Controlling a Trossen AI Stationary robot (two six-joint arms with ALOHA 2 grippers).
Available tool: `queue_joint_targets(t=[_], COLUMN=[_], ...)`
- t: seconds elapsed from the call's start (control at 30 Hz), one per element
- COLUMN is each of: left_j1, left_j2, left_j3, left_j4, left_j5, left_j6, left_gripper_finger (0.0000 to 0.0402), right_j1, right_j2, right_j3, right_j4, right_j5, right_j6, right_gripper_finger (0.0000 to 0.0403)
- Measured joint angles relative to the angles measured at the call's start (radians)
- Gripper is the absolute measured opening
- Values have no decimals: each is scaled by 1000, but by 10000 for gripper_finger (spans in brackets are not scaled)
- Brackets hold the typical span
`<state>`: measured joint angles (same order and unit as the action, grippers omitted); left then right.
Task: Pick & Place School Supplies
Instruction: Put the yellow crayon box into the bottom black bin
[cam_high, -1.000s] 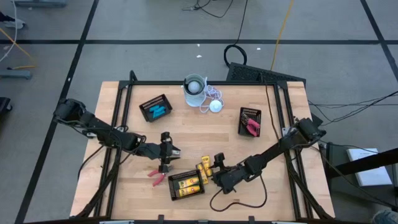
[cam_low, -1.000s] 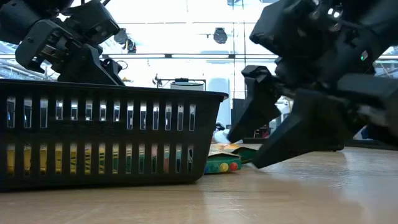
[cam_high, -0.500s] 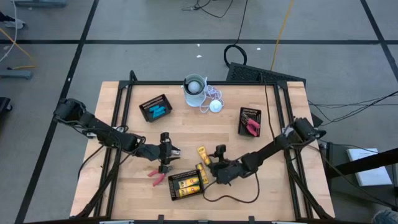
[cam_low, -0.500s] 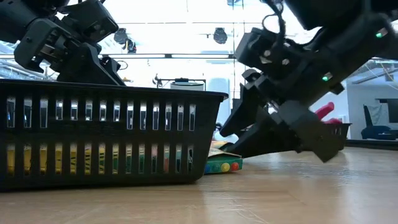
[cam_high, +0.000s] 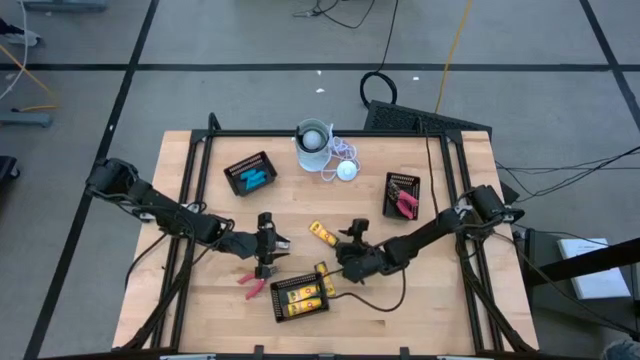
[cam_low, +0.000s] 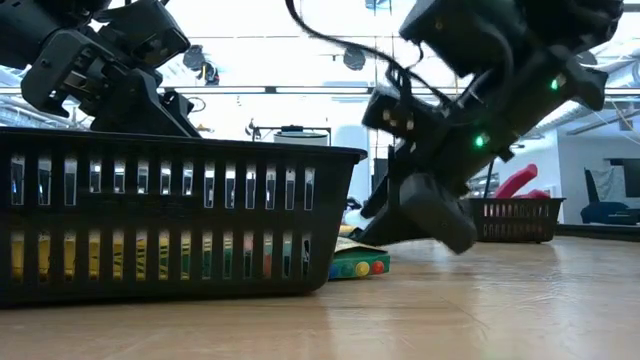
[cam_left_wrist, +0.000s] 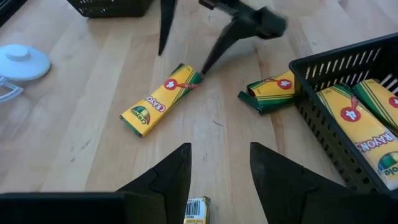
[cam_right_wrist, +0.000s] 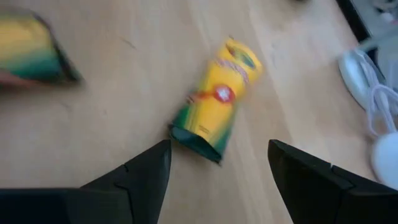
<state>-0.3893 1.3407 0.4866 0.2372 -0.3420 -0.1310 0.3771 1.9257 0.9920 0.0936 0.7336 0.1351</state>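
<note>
Since a second ago my right gripper (cam_high: 352, 240) has swung from beside the near mesh tray (cam_high: 301, 297) up toward mid-table; the left gripper (cam_high: 266, 247) has not shifted.

Right jaws spread wide, nothing between them. Target: loose crayon box (cam_high: 320, 233), yellow and green, flat on bare wood just at 10 o'clock of my fingertips, lying on a diagonal. In my right wrist view the same box (cam_right_wrist: 217, 104) sits just ahead of the gap, apart from both fingers (cam_right_wrist: 140, 174).

Second crayon box (cam_high: 325, 278) rests against the near tray's right rim. That tray already holds more yellow boxes. Red-handled scissors (cam_high: 252, 283) lie at 7 o'clock of the left gripper. Left jaws part-open, empty; a small yellow item (cam_left_wrist: 197, 210) shows between them on the wood below.

Step in hand, my reading: grasp the loose box.
- Rotate wrist so the fingers straddle the box's short width, not its length.
- Centre over the box's middle, then descend.
- Close gently; cardboard probably crushes.
- Keep clear of the left gripper nearby.
</note>
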Motion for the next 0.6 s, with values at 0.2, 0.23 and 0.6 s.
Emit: queue_joint_targets(t=[0.2, 0.23, 0.6], left_j1=[1, 1, -19], left_j2=[0, 0, 0], left_j3=[0, 0, 0], left_j4=[0, -1, -1], left_j5=[0, 0, 1], left_j6=[6, 6, 19], left_gripper_finger=[168, 168, 168], right_j1=[3, -3, -90], right_j2=[-10, -10, -9], right_j3=[55, 67, 92], right_j4=[7, 5, -44], right_j5=[-105, -125, -175], right_j6=[48, 52, 128], right_gripper_finger=[258, 258, 258])
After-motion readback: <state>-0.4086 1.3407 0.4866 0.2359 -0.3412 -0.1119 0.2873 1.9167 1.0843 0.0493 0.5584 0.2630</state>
